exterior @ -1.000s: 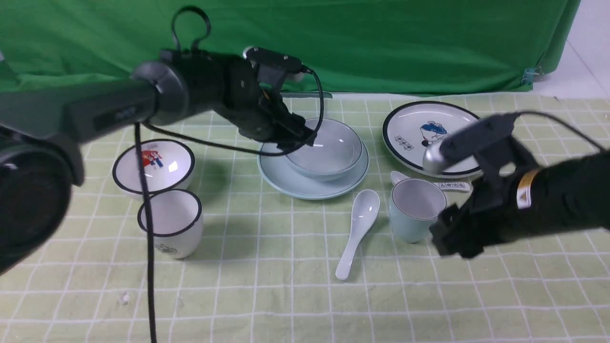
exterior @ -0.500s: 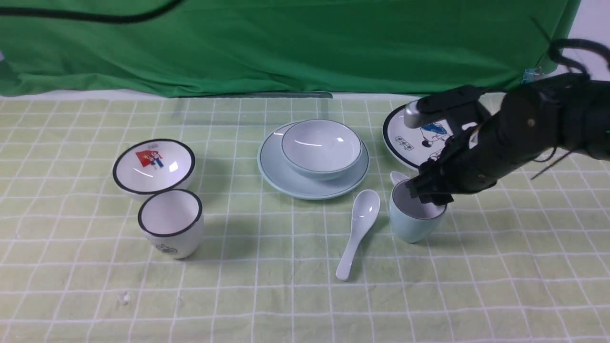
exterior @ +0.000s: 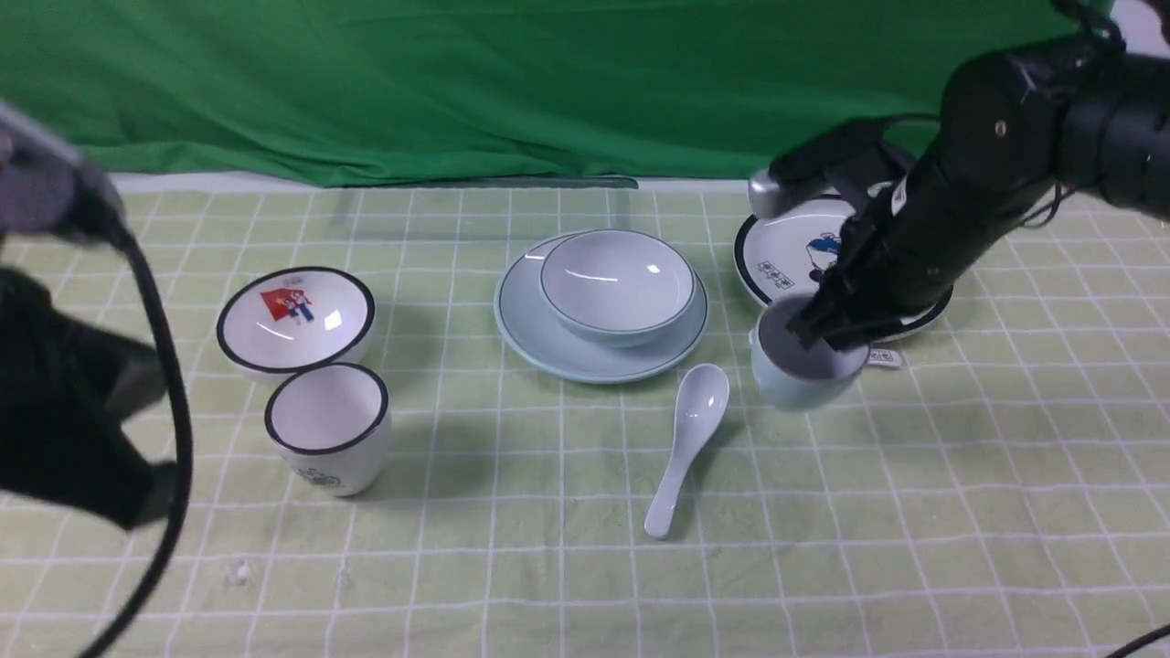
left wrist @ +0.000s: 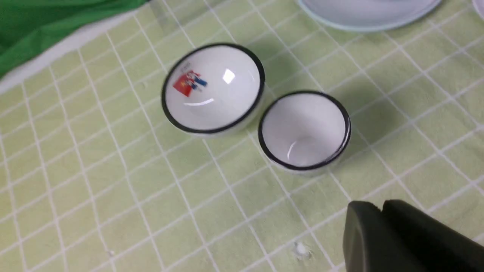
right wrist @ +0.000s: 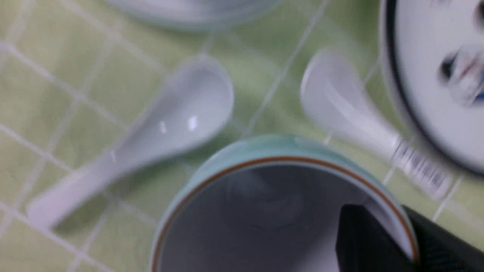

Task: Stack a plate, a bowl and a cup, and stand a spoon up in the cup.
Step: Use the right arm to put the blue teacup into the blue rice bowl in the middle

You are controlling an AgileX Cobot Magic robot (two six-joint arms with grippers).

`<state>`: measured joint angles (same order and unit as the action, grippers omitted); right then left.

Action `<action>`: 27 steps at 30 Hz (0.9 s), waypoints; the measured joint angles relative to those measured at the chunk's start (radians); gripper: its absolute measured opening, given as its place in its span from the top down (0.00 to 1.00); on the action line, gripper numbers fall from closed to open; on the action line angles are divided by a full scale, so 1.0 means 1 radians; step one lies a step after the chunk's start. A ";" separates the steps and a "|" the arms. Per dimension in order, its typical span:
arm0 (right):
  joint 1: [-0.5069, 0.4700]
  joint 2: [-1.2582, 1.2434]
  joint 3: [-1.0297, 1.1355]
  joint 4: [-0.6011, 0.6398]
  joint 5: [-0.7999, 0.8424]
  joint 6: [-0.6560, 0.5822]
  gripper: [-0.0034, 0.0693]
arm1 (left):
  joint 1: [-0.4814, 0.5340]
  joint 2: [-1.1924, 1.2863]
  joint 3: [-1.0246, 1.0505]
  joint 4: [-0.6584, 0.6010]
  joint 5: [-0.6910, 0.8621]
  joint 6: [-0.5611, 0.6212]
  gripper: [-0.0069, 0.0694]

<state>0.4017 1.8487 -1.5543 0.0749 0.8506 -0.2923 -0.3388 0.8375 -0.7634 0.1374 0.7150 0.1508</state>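
Observation:
The pale blue-green bowl point(exterior: 617, 285) sits in the pale blue-green plate point(exterior: 548, 343) at the table's middle. My right gripper point(exterior: 827, 334) is shut on the rim of the pale blue-green cup point(exterior: 800, 384), one finger inside and one outside, and holds it off the cloth, right of the plate. The grip shows in the right wrist view point(right wrist: 406, 241), on the cup point(right wrist: 242, 158). The plain spoon point(exterior: 687, 439) lies on the cloth below and left of the cup, and shows in the right wrist view point(right wrist: 151, 136). My left gripper point(left wrist: 380, 206) is shut and empty at the near left.
A white black-rimmed bowl point(exterior: 294, 315) and a white black-rimmed cup point(exterior: 327, 428) stand at the left. A white cartoon plate point(exterior: 795, 251) lies at the back right, partly behind my right arm. A printed spoon point(right wrist: 363, 124) lies beside it.
My right gripper has closed on the cup's rim and lifted it off the cloth, slightly back. My left arm has drawn away from the bowl to the near left.

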 joint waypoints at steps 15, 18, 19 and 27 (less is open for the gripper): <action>0.075 0.415 -0.611 0.007 0.032 0.140 0.84 | 0.000 -0.017 0.291 -0.165 -0.347 -0.049 0.92; 0.075 0.466 -0.642 0.007 0.034 0.198 0.84 | 0.000 -0.017 0.291 -0.178 -0.351 -0.049 0.92; 0.075 0.470 -0.642 0.007 0.034 0.200 0.84 | 0.000 -0.017 0.291 -0.180 -0.351 -0.049 0.92; 0.080 0.501 -0.648 0.010 0.041 0.229 0.74 | 0.000 -0.017 0.291 -0.192 -0.365 -0.061 0.92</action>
<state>0.4818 2.3501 -2.2022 0.0844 0.8919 -0.0633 -0.3388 0.8206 -0.4720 -0.0544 0.3501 0.0894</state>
